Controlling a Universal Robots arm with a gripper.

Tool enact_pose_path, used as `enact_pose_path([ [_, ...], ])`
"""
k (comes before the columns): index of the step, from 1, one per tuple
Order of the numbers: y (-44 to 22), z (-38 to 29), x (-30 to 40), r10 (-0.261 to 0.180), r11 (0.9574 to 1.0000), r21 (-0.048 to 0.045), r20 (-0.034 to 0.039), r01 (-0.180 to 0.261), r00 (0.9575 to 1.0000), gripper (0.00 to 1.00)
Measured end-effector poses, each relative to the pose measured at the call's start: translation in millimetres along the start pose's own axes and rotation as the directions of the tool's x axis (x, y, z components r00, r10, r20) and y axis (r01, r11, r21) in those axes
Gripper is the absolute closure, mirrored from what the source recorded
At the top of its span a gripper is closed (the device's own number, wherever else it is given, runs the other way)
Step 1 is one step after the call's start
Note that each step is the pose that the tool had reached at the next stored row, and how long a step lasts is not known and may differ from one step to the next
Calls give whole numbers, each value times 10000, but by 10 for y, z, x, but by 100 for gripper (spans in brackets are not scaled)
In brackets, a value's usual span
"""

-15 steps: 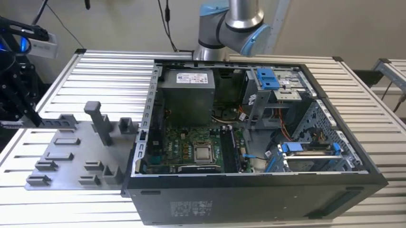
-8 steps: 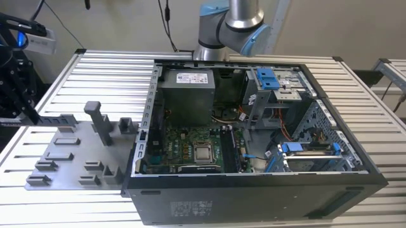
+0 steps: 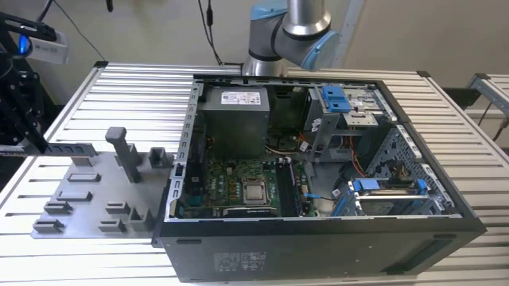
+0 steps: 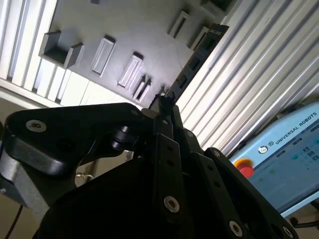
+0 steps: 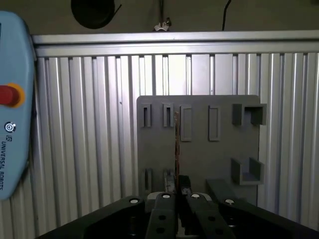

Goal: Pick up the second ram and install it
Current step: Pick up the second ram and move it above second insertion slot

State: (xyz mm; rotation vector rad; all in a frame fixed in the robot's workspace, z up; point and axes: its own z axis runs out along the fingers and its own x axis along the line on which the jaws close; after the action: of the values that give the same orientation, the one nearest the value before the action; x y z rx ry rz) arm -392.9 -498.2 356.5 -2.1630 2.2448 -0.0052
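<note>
The gripper [image 4: 163, 103] holds the second ram [image 4: 198, 58] near the grey tray [image 4: 134, 30].

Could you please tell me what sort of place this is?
Likely a robotics lab bench for computer assembly: an open computer case on a slatted metal table, a grey fixture tray, and the pincer gripping the second ram.
</note>
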Motion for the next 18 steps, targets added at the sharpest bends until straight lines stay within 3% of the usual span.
enact_pose_path([
  [18, -2, -120, -2, 0, 10000, 0, 0, 0, 10000, 86],
])
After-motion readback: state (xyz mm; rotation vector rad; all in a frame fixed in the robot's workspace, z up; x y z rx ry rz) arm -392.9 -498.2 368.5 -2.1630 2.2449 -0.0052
